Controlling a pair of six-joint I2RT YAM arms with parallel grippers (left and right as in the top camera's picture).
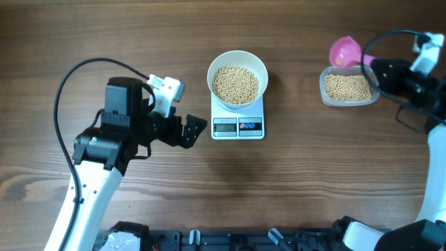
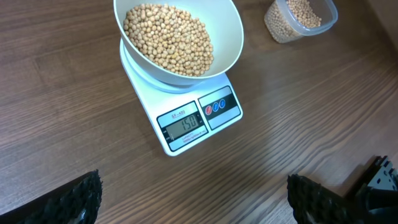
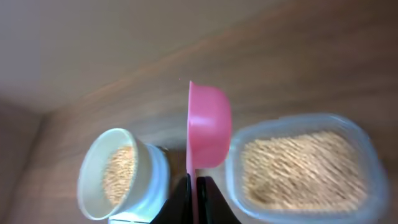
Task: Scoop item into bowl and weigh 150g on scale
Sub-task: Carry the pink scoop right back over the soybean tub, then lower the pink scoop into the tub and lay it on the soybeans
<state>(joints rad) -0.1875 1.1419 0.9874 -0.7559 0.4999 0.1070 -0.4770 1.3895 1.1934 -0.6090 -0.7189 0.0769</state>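
Location of goods: soybeans (image 2: pixel 168 38) heaped in the white bowl (image 2: pixel 229 34), which sits on the scale (image 1: pixel 237 126) at mid-table; more lie in the clear tub (image 1: pixel 323 87) to my right.
Left pincer (image 1: pixel 195 131): spread wide, empty, just beside the scale.
Right pincer (image 3: pixel 193 186): clamped on the handle of the pink scoop (image 3: pixel 208 127), over the tub.
Handling, judged: beans are hard, light and loose and will roll, so move them by scoop, never by pinching. The bowl looks smooth and rigid; grip its rim.
Legible writing: display (image 2: pixel 185 126) reads 150; the print above it is too small to read.
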